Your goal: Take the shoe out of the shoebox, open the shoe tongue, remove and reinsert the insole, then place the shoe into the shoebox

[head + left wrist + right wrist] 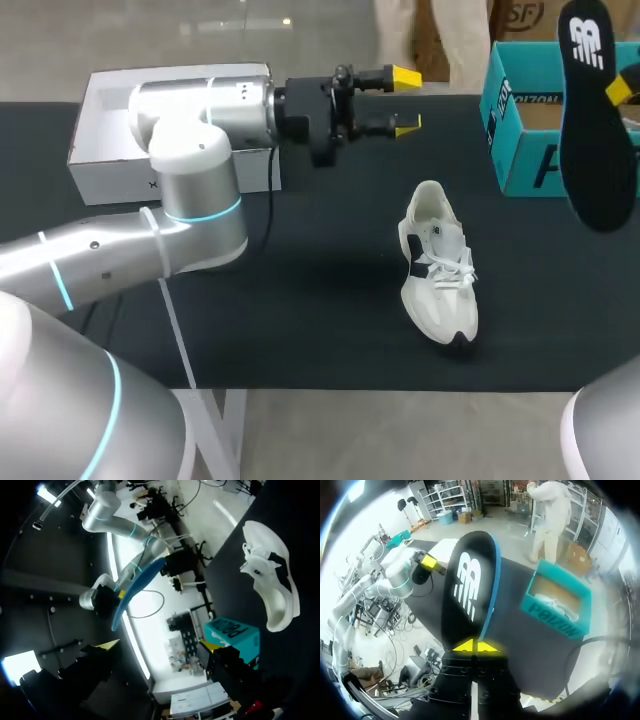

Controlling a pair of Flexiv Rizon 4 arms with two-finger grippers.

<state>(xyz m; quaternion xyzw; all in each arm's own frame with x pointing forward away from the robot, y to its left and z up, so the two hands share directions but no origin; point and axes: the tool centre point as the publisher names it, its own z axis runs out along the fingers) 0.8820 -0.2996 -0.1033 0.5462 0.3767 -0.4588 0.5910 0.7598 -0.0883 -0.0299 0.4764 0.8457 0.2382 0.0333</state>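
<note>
A white shoe with a dark side mark lies on the black table, toe toward the front edge; in the left wrist view the shoe lies off to one side, beyond my fingers. The black insole hangs in the air over the teal shoebox at the back right. My right gripper is shut on the insole, which stands up from its pinched tips. My left gripper hovers open and empty above the table's back middle, well behind the shoe.
A white box sits at the back left, partly behind my left arm. The teal shoebox is open, with another white shoe inside. Bare black tabletop spreads left of and in front of the shoe.
</note>
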